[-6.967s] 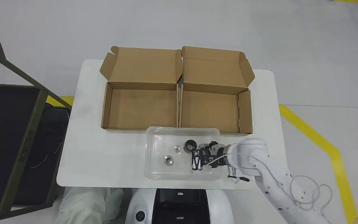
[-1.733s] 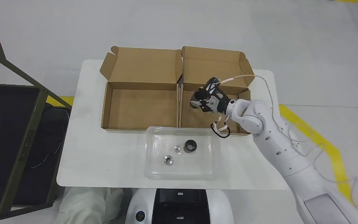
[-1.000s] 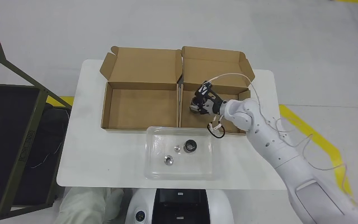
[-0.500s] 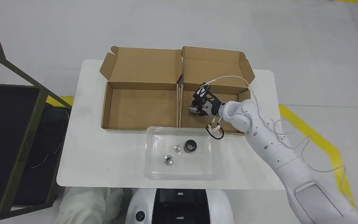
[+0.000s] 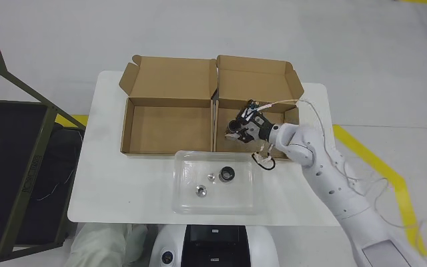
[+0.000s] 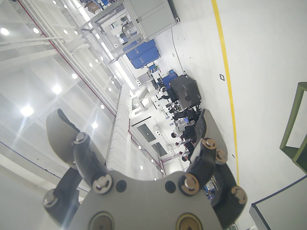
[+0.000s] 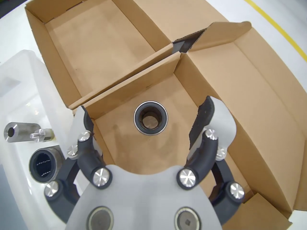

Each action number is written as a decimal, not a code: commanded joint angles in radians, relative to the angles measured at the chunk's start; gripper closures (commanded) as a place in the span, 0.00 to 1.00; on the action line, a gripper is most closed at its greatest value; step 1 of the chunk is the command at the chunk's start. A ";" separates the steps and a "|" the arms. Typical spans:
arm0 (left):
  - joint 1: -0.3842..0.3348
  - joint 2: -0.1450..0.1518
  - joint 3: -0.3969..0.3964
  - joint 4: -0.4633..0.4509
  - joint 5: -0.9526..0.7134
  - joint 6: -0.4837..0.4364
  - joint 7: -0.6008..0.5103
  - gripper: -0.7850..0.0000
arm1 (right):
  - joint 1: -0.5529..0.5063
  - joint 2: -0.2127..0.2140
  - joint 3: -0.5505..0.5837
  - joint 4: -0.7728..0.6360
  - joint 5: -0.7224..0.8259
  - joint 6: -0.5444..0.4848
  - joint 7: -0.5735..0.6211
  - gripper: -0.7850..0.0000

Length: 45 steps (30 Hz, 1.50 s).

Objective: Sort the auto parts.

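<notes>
Black-and-steel cylindrical bushing [image 7: 150, 118] stands on end on the floor of the right-hand brown cardboard box [image 7: 239, 72], near the wall beside the left cardboard box [image 7: 96, 39]; right gripper [image 7: 144, 107] hangs above it, fingers spread wide, holding nothing. Second dark bushing [image 7: 44, 165], plain steel cylinder [image 7: 16, 132] and small metal piece [image 7: 39, 134] lie in the clear plastic tray [image 7: 19, 72]. Left gripper [image 6: 132, 120] points out at the hall, jaws parted, gripping nothing.

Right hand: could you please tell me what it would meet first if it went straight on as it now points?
Probably the black ring-shaped part on the floor of the cardboard box, centred ahead of the open right hand; the depth between them is unclear.
</notes>
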 commanded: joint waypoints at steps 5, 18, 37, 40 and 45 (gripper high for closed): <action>0.000 0.000 0.000 0.000 0.000 0.000 0.000 0.00 | -0.097 0.024 0.042 -0.143 -0.047 -0.061 0.008 0.00; 0.000 0.000 0.000 0.000 0.000 0.000 0.000 0.00 | -0.259 0.049 0.020 -0.334 -0.187 -0.132 -0.009 0.00; 0.000 0.000 0.000 0.000 0.000 0.000 0.000 0.00 | -0.336 0.070 -0.014 -0.360 -0.314 -0.216 -0.024 0.00; 0.000 0.000 0.000 0.000 0.000 0.000 0.000 0.00 | -0.334 0.071 -0.018 -0.334 -0.325 -0.212 -0.034 0.00; 0.000 0.000 0.000 0.000 0.000 0.000 0.000 0.00 | -0.320 0.068 -0.035 -0.286 -0.350 -0.201 -0.055 0.00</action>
